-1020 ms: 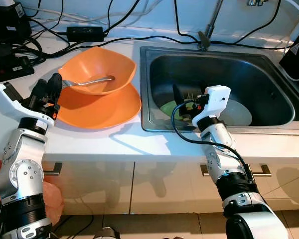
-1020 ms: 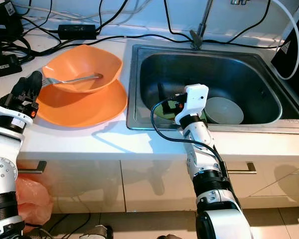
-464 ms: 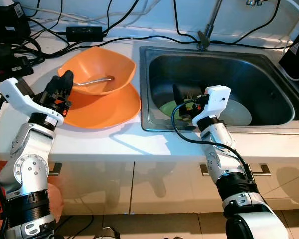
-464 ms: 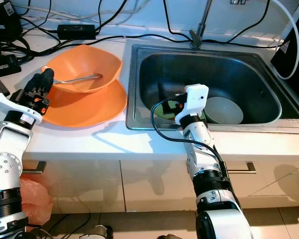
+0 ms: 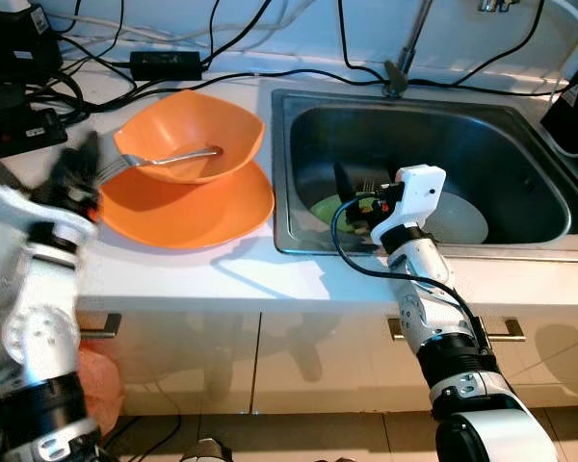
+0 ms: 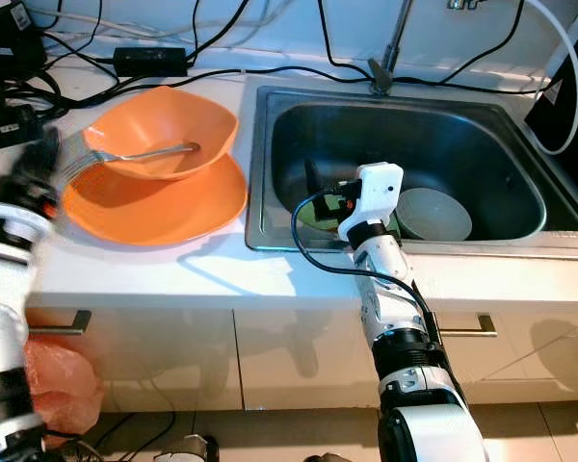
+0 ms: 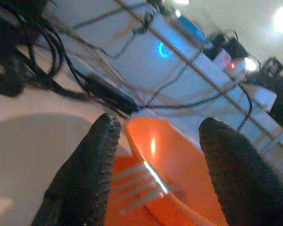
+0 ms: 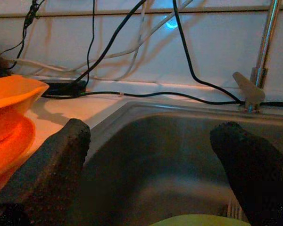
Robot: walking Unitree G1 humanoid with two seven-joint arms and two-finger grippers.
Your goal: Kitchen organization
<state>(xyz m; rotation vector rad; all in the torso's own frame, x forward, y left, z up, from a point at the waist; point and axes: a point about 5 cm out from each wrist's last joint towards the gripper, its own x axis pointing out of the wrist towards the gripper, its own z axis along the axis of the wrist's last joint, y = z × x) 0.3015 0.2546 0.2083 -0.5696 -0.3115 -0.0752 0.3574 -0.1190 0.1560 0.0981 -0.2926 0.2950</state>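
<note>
An orange bowl (image 5: 188,144) rests on an orange plate (image 5: 188,207) on the white counter, left of the sink (image 5: 289,241). A metal fork (image 5: 169,157) lies in the bowl, its tines sticking out over the left rim. My left gripper (image 5: 77,171) is blurred just left of those tines. In the left wrist view the left gripper (image 7: 160,127) is open, with the fork tines (image 7: 141,181) in the gap. My right gripper (image 5: 354,197) is held open and level over the sink above a green plate (image 5: 329,207), beside a grey bowl (image 5: 458,219).
Black cables and a power brick (image 5: 164,64) run along the back of the counter. More black gear (image 5: 14,115) sits at the far left. The tap (image 5: 400,67) stands behind the sink. Cabinet fronts with handles are below the counter.
My left gripper reached right toward the bowl rim half a second ago, then swung back left and is now motion-blurred. The right arm has not moved.
</note>
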